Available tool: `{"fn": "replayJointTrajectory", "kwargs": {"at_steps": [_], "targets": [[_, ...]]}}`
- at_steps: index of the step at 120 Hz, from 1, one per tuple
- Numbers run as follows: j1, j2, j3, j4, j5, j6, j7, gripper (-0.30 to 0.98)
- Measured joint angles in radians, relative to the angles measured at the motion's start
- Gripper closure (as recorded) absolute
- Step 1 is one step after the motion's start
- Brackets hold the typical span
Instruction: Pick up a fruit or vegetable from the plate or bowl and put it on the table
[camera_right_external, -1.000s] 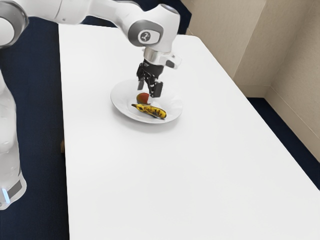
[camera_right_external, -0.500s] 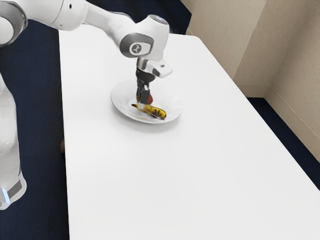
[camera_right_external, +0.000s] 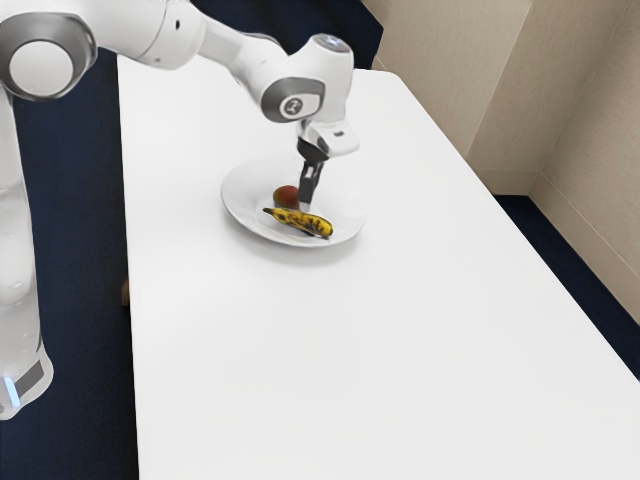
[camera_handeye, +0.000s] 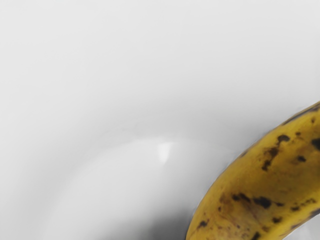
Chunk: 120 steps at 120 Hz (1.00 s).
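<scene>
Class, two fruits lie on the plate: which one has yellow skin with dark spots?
The banana: long, slightly curved, yellow and blotched with dark spots. The other fruit, beside it on the plate, is rounded and reddish.

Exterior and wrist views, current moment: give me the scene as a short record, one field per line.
dish: white plate on a white table
contents: a yellow banana and a round reddish fruit, close to each other
banana skin: dark spots and blotches
claw: low over the plate, next to both fruits
contact with fruit: cannot tell
arm: enters from the exterior view's upper left
task status: not done; both fruits lie on the plate
</scene>
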Motion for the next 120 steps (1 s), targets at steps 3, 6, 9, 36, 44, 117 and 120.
{"fn": "replayJointTrajectory", "kwargs": {"at_steps": [3, 6, 9, 36, 44, 117, 120], "targets": [[-0.003, 0.004, -0.001, 0.0, 0.0, 0.006, 0.01, 0.09], [-0.006, 0.006, -0.002, 0.0, 0.0, 0.012, 0.02, 0.09], [-0.01, 0.009, -0.003, 0.0, -0.001, 0.017, 0.029, 0.09], [-0.015, 0.004, -0.003, -0.038, -0.037, 0.057, 0.094, 0.1], [-0.015, 0.0, -0.004, -0.042, -0.046, 0.066, 0.109, 0.1], [-0.036, -0.014, -0.001, -0.1, -0.143, 0.105, 0.173, 0.49], [-0.038, -0.019, -0.001, -0.099, -0.144, 0.106, 0.175, 0.49]]}}
